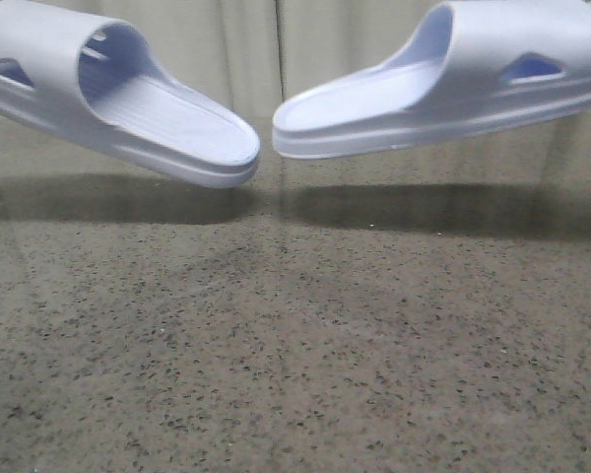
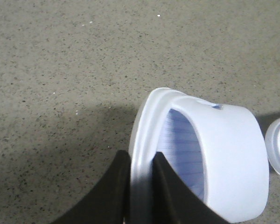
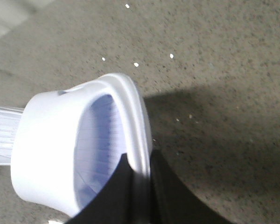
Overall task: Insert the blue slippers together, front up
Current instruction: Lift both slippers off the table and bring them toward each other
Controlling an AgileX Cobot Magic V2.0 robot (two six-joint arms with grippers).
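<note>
A speckled grey-brown stone table (image 1: 295, 374) is spread under everything, with pale curtain (image 1: 266, 49) hung behind it. Two blue slippers are held up in the air, their shadows thrown on the table below. The left slipper (image 1: 128, 94) is gripped by the left gripper (image 2: 141, 186): its black fingers (image 2: 107, 196) are closed on the slipper's toe-end sole, one finger under the sole, one inside on the footbed, with the strap just beyond the fingertips. The right slipper (image 1: 443, 89) is clamped the same way by the right gripper (image 3: 140, 191). Heels are pointed inward and slightly down, nearly meeting but apart. Nothing is seen between them. The other slipper's heel is glimpsed past each gripper.
</note>
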